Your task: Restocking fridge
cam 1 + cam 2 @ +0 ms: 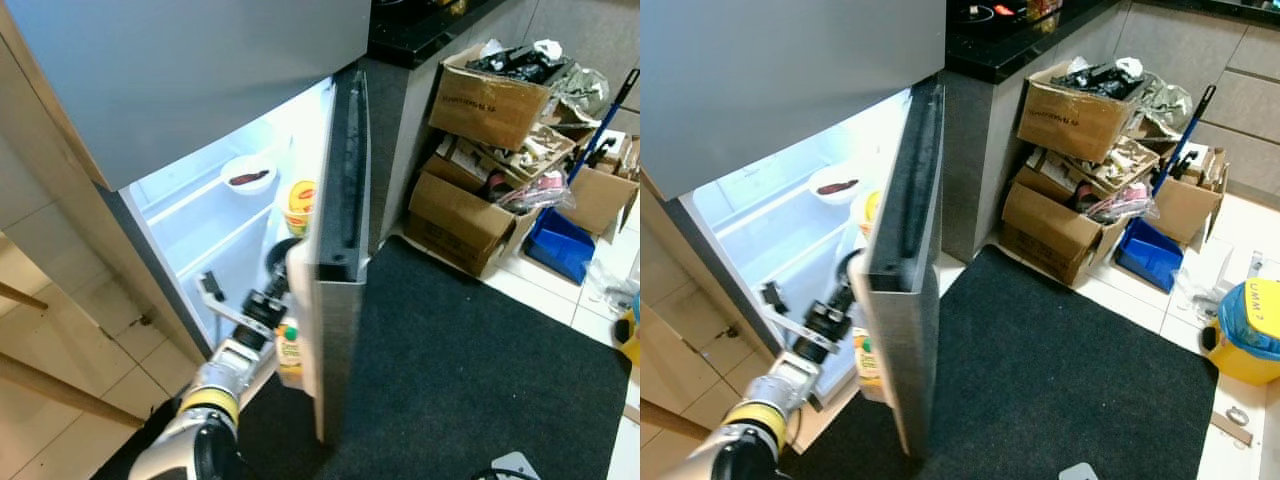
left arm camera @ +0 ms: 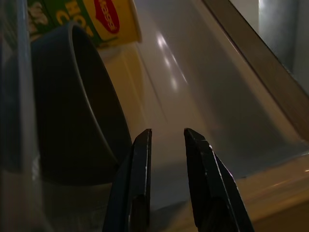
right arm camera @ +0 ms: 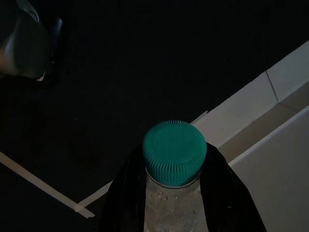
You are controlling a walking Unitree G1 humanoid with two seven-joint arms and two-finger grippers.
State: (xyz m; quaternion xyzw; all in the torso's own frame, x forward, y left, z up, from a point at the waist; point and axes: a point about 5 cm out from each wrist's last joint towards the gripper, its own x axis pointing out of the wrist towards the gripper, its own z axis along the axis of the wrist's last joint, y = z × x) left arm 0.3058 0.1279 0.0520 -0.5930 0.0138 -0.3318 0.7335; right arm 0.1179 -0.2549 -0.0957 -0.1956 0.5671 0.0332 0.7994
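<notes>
The right pincer (image 3: 176, 203) is gripping a bottle (image 3: 174, 212) just under its green cap (image 3: 175, 151), one black finger on each side of the neck. The bottle's long axis is running along the fingers, cap pointing away from the wrist toward the dark mat (image 3: 120, 72) and pale floor tiles (image 3: 285, 77).

The left pincer (image 2: 166, 137) is standing parted, nothing between its fingers (image 2: 140, 183), at the bottom centre of the left wrist view. It is pointing into a white door shelf (image 2: 203, 96), just beside a dark round bowl (image 2: 72, 106) that is standing upright; a yellow cup (image 2: 108, 19) is sitting beyond it at the upper left.

In the left eye view, the left arm (image 1: 215, 385) is stretching from the lower left up toward the inner side of the open fridge door (image 1: 340, 290). A juice bottle (image 1: 289, 350) is standing upright in the door just beside the wrist. A white bowl (image 1: 248, 175) is sitting on a shelf inside the fridge (image 1: 190, 220). Cardboard boxes (image 1: 480, 150) are piled at the upper right.
</notes>
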